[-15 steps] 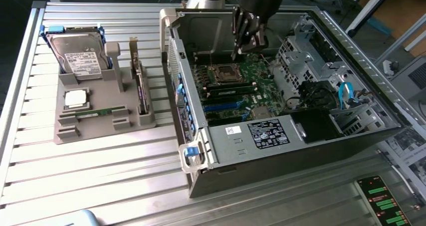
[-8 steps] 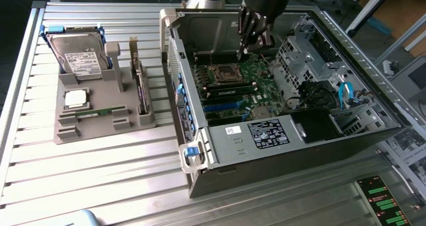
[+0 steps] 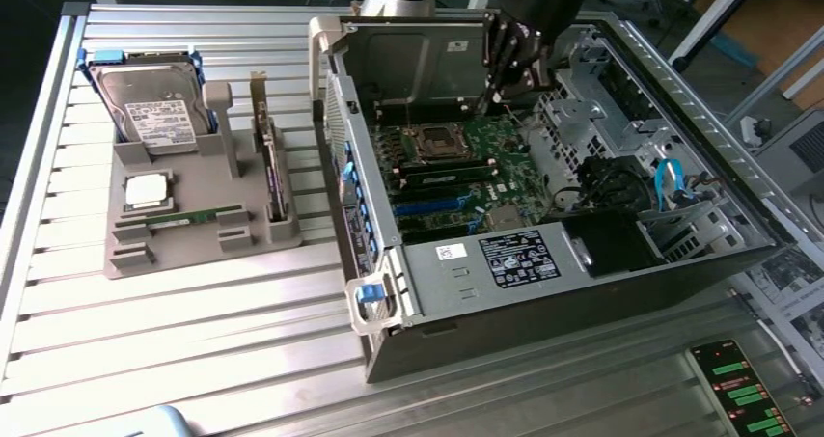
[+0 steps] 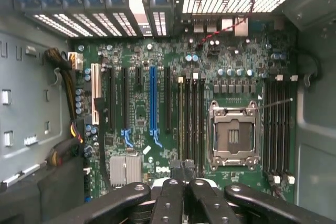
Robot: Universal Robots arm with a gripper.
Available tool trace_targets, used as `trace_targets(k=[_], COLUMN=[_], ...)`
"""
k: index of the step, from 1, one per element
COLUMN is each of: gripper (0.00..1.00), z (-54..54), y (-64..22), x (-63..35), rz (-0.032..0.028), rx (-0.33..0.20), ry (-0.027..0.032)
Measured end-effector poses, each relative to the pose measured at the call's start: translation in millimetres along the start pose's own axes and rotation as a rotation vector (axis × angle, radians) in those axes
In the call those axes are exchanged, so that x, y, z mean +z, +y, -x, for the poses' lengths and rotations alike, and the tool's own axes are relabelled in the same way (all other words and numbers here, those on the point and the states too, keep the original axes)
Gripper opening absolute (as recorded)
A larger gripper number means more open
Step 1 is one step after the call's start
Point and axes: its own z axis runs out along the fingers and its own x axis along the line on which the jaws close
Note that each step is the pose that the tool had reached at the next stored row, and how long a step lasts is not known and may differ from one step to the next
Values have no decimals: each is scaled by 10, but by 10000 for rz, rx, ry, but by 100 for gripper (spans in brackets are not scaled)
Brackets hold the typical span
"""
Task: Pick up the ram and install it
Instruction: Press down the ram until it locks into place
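The ram (image 3: 193,216), a thin green stick, lies flat in a groove of the grey parts holder (image 3: 180,254) on the exterior view's left, far from my gripper. My gripper (image 3: 497,92) hangs inside the open computer case (image 3: 425,292), above the far part of the motherboard. In the wrist view its black fingers (image 4: 169,195) are drawn together over the board, so the gripper (image 4: 181,174) looks shut with nothing seen in it. Long black memory slots (image 4: 191,119) run just beyond the fingertips, beside the empty processor socket (image 4: 233,132).
The holder also carries a hard drive (image 3: 154,109), a square silver processor chip (image 3: 146,191) and an upright expansion card (image 3: 270,167). Case walls, a drive cage (image 3: 419,61) and cables (image 4: 65,103) surround the board. A slatted metal table (image 3: 193,341) lies under everything.
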Motion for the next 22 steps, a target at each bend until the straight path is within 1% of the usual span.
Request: trace_targets(k=[2,5,19,22], gripper=[10,10,10,10], z=[0,1,1,1], y=[-37,-68,-68,-68], x=[0,0,0,0], rz=[0,0,0,12], rx=[-1,-1,14,530], ry=[0,0,-1,-2])
